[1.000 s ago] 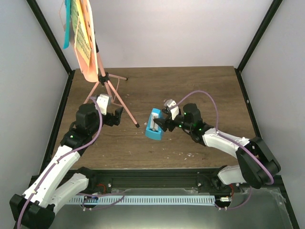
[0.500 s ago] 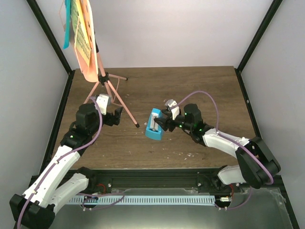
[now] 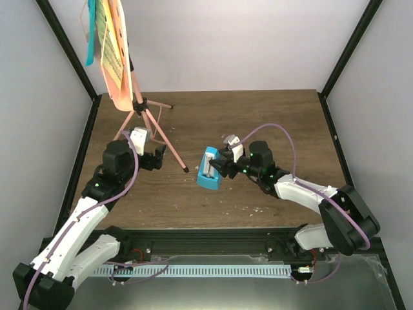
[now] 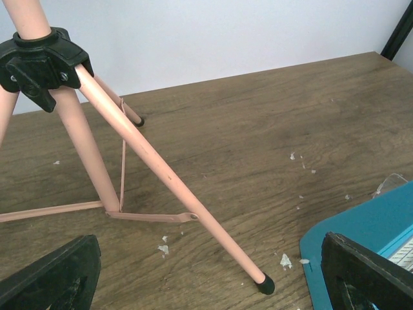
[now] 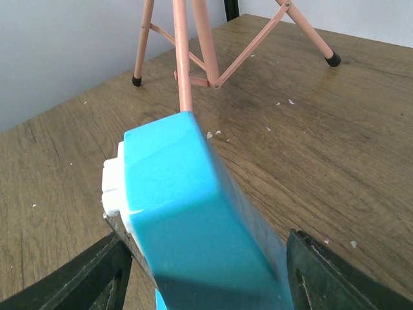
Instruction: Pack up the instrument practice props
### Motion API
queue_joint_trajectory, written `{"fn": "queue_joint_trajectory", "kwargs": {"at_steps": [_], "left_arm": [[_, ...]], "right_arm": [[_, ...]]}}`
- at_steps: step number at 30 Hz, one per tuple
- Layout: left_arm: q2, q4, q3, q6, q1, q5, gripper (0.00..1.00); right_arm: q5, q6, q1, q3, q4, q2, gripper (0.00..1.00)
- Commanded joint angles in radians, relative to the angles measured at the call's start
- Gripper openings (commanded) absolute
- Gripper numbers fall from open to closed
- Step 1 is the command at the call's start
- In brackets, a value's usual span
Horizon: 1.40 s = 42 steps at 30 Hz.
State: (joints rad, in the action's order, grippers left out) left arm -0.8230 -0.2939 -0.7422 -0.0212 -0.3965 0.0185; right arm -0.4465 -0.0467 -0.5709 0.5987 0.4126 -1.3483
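The salmon-pink music stand (image 3: 139, 106) stands at the far left, and its desk (image 3: 120, 97) holds yellow sheets (image 3: 111, 57) and a blue sheet (image 3: 90, 35). My left gripper (image 3: 155, 157) is open, beside the stand's near leg. In the left wrist view that leg (image 4: 161, 171) runs between my wide-apart fingers (image 4: 51, 278), not touching them. The blue metronome (image 3: 208, 169) stands mid-table. My right gripper (image 3: 219, 166) is part shut, closed on it. In the right wrist view the metronome (image 5: 193, 219) fills the gap, with no clear space at the right finger (image 5: 348, 278).
Black frame posts and white walls enclose the wooden table (image 3: 271, 123). Small paper flecks (image 4: 284, 260) lie on the wood. The stand's other legs (image 5: 145, 45) spread behind the metronome. The metronome's corner (image 4: 361, 226) shows beside my left gripper's right finger.
My right gripper has closed slightly on the metronome. The left arm, stand and sheets have not moved.
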Motion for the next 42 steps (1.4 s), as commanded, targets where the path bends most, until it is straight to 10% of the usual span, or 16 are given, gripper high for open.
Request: {"fn": "queue_joint_trajectory", "kwargs": {"at_steps": [1, 42], "left_arm": [[0.012, -0.004, -0.007, 0.009, -0.002, 0.006, 0.95], [0.002, 0.002, -0.005, 0.014, -0.002, -0.003, 0.94]], "right_arm": [[0.002, -0.013, 0.012, -0.007, 0.030, -0.010, 0.66], [-0.025, -0.019, 0.042, 0.016, 0.026, -0.051, 0.66]]}}
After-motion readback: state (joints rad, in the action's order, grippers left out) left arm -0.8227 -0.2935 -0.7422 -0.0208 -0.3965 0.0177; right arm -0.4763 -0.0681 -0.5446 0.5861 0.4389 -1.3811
